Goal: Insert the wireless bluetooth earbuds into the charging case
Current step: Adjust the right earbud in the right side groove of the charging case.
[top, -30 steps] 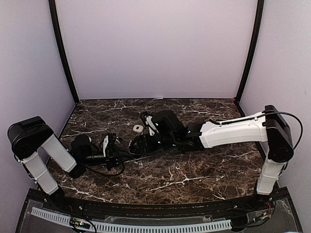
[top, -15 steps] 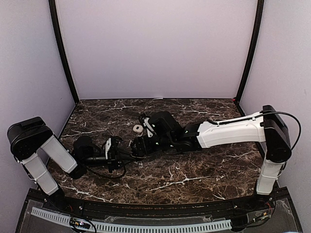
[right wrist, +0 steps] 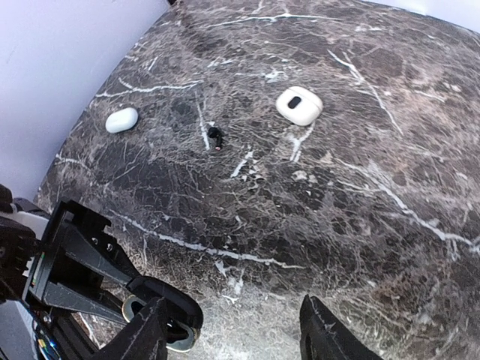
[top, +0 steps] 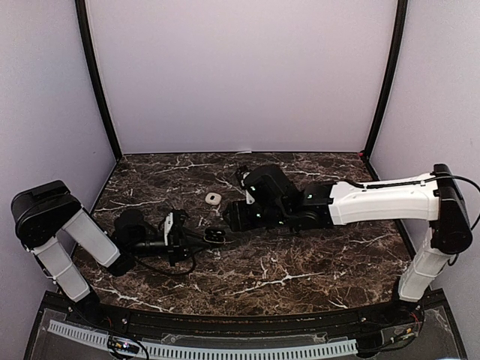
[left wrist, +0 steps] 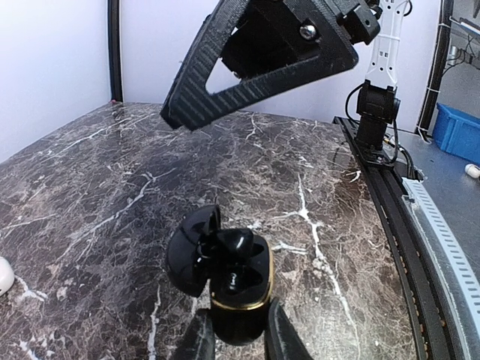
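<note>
My left gripper (left wrist: 238, 337) is shut on the base of a black charging case (left wrist: 232, 281) with a gold rim, holding it upright with the lid swung open to the left. A dark earbud (left wrist: 238, 241) sits in the far slot. In the top view the case (top: 215, 234) is at the left gripper's (top: 201, 235) tip. My right gripper (right wrist: 236, 334) is open and empty, just above and beside the case (right wrist: 161, 319); it also shows in the top view (top: 231, 216). A tiny dark earbud (right wrist: 216, 138) lies on the table. Two small white rounded pieces (right wrist: 121, 119) (right wrist: 299, 105) lie beyond it.
The dark marble table (top: 300, 262) is walled by purple panels on three sides. One white piece (top: 213, 198) lies behind the grippers in the top view. The right gripper's body (left wrist: 262, 52) hangs over the case in the left wrist view.
My right gripper has pulled back to the right, off the case, which now shows in the top view. The left gripper shifted slightly right, still holding the case.
</note>
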You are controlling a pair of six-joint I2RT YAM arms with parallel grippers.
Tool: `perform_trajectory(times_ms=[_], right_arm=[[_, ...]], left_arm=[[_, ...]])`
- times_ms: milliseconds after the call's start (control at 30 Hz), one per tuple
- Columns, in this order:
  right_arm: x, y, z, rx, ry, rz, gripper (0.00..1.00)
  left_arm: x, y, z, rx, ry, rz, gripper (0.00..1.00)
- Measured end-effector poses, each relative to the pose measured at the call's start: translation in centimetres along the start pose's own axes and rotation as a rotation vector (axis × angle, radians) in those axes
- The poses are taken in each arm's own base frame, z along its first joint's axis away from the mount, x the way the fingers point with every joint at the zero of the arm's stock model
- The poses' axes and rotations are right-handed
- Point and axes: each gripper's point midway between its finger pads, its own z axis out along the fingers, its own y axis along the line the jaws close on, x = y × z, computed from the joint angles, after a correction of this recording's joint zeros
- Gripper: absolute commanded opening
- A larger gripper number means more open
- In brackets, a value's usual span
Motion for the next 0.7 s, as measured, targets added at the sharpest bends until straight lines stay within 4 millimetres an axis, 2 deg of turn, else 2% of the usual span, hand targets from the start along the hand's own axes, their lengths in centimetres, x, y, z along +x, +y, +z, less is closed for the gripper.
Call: perform_trajectory(times_ms=[233,367,567,700], right_arm=[[0.8,-3.2,-3.7,0.088,-0.007,0.079,0.58],[0.5,-3.5,-5.0,0.093,-0.012,0.107,0.58],[1.3,-4.4,-5.8,0.132,0.022,0.139,0.53],[2.1,-4.5,-5.8,0.131,0.058,0.165,0.44]], left_arm=[[0.1,-0.2,1.5,0.03,-0.003,-0.01,0.0],[-0.4,0.0,2.8,0.035,-0.013,-0.005,0.0],[-0.8,0.4,4.2,0.023,-0.021,0.008,0.0],[-0.3,0.9,4.6,0.009,-0.011,0.002,0.0]])
